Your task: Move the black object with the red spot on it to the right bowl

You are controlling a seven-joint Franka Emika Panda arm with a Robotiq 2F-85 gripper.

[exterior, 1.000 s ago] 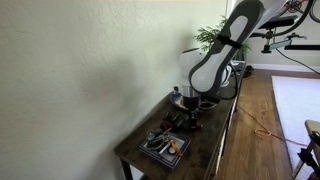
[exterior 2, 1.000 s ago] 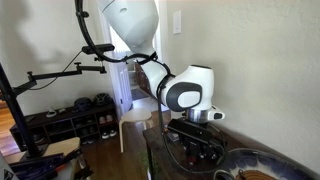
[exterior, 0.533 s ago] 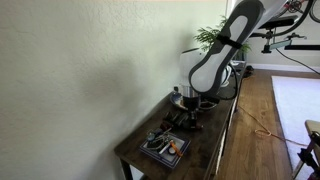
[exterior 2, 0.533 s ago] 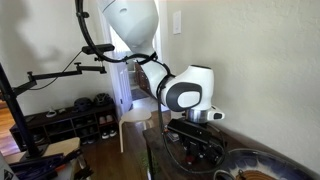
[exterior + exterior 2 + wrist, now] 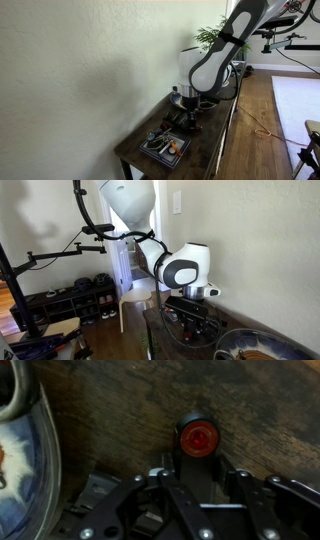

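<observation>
In the wrist view the black object with the red spot (image 5: 198, 437) stands on the dark wood table, red spot facing the camera. My gripper (image 5: 197, 472) sits low over it, with a finger close against each side of its black body. In both exterior views the gripper (image 5: 190, 119) (image 5: 193, 326) is down at the table top and the small object is hidden behind it in only one of them. A round blue-patterned bowl with a metal rim (image 5: 252, 340) shows at the bottom right corner. The square grey-blue dish (image 5: 163, 147) holds small orange and grey items.
A blue-patterned dish with a metal rim (image 5: 20, 460) lies just left of the gripper in the wrist view. The narrow table (image 5: 215, 140) runs along a wall. A green plant (image 5: 210, 35) stands at its far end. The table's open edge drops to the floor.
The arm has shifted very slightly in one exterior view. The gripper stays low at the table and nothing else has moved.
</observation>
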